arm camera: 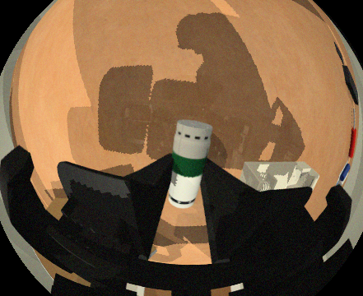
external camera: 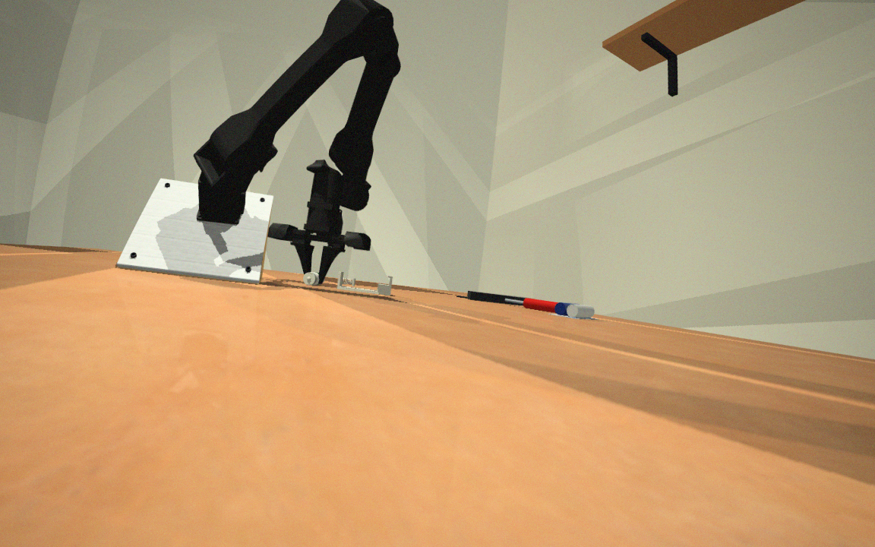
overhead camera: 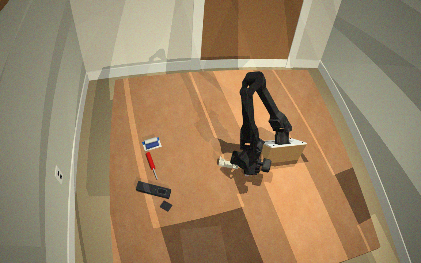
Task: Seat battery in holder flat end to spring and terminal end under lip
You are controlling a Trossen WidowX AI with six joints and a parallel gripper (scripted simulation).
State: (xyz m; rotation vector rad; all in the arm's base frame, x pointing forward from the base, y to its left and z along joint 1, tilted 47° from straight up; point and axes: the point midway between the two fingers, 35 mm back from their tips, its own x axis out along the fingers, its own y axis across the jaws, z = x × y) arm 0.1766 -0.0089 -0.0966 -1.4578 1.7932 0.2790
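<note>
The battery (arm camera: 188,170) (external camera: 311,277), white with a green band and a grey cap, lies on the wooden floor. In the wrist view it points away from the camera. My gripper (arm camera: 187,161) (external camera: 315,270) (overhead camera: 249,170) is down at floor level, with both fingers closed against the battery's sides. In the top view the gripper hides the battery. The pale holder (overhead camera: 225,162) (external camera: 364,289) (arm camera: 280,176) stands empty on the floor close beside the gripper, to the right in the wrist view.
The arm's base block (overhead camera: 284,150) (external camera: 189,234) stands just to the right of the gripper in the top view. Further off lie a red screwdriver (overhead camera: 150,162) (external camera: 539,305), a blue and white roller (overhead camera: 151,143) (external camera: 573,310), a black remote (overhead camera: 153,189) and its small cover (overhead camera: 165,205).
</note>
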